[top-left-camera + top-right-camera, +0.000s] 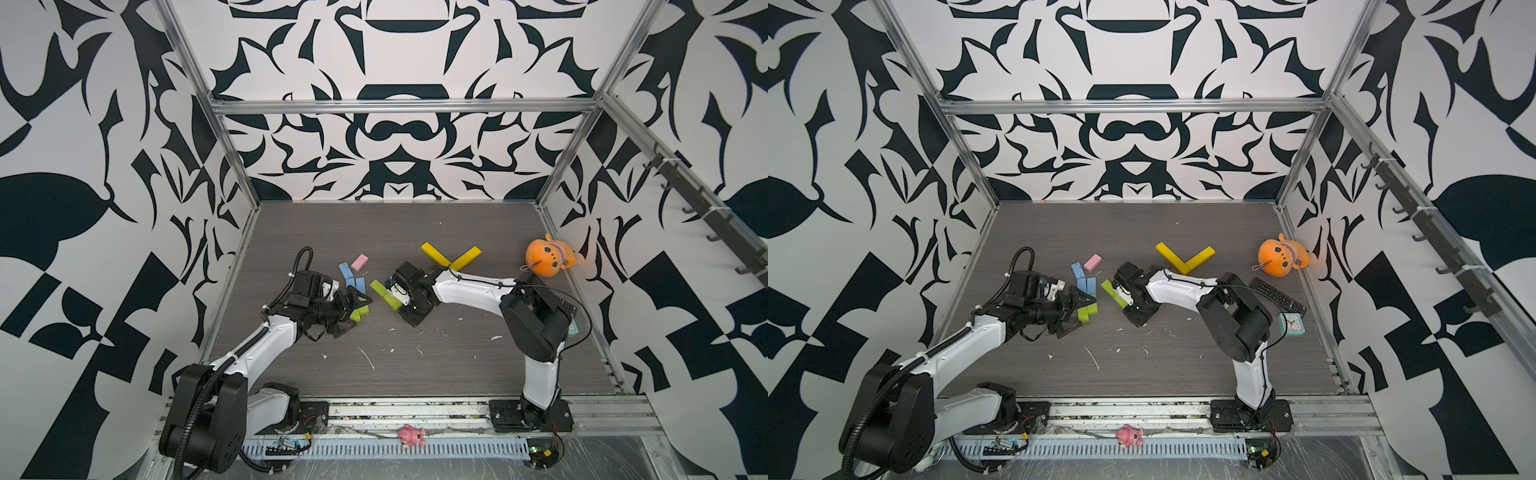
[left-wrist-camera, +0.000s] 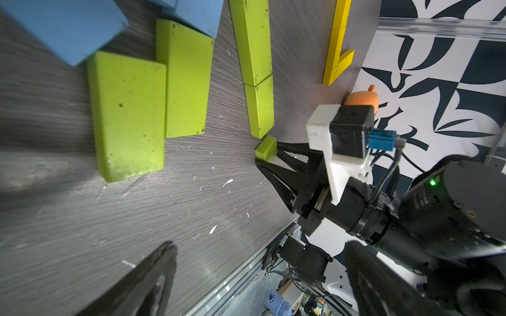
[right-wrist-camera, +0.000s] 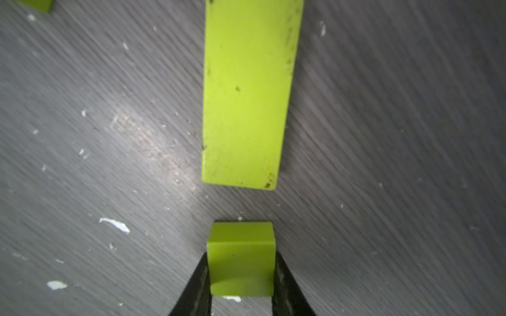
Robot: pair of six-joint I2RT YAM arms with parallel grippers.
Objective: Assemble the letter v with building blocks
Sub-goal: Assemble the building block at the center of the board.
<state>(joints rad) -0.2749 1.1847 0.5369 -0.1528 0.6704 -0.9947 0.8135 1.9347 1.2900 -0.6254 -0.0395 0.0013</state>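
Observation:
Two yellow building blocks (image 1: 451,257) lie joined in a v shape at the back right of the floor. In the middle, lime green bricks (image 1: 379,287) lie in a row, which also shows in the left wrist view (image 2: 254,63). At the near end of that row my right gripper (image 3: 241,273) is shut on a small lime green block (image 3: 241,257), held just off the long green brick (image 3: 246,93). My left gripper (image 1: 358,313) stands open beside two flat green bricks (image 2: 128,115), with nothing between its fingers (image 2: 153,273).
Light blue blocks (image 1: 351,279) and a pink block (image 1: 359,261) lie behind the left gripper. An orange plush toy (image 1: 548,259) sits at the right wall. A remote (image 1: 1277,297) and a small clock (image 1: 1291,323) lie by the right arm. A pink toy (image 1: 410,435) rests on the front rail.

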